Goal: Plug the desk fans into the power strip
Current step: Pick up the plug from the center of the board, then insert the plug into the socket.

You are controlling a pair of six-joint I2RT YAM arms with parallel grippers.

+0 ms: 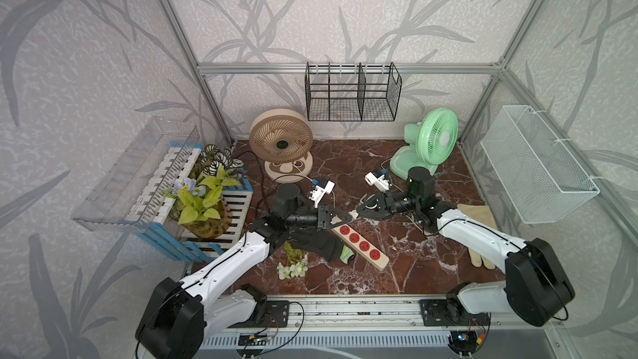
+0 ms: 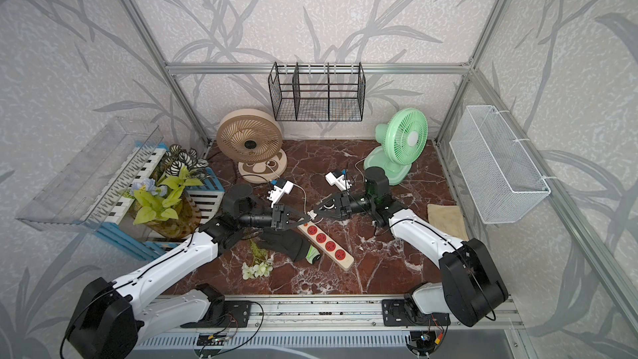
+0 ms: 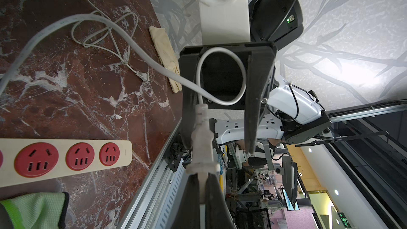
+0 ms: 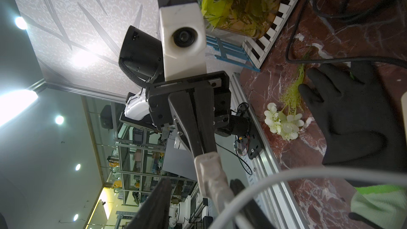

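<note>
Left hand (image 3: 202, 186) clamped on white plug (image 3: 201, 148); right hand (image 1: 356, 213) spread apart around it. Power strip (image 1: 360, 245) lies just below both hands, frame centre, on red marble tabletop (image 1: 414, 264); leaf-patterned walls (image 1: 310, 12).

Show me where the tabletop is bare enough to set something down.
Free: the front-right tabletop between the power strip and the cream glove; also the back stretch between the beige fan and the green fan. Crowded: the middle, where left gripper and right gripper meet at the white plug; front-left holds the black glove and flower sprig.
</note>
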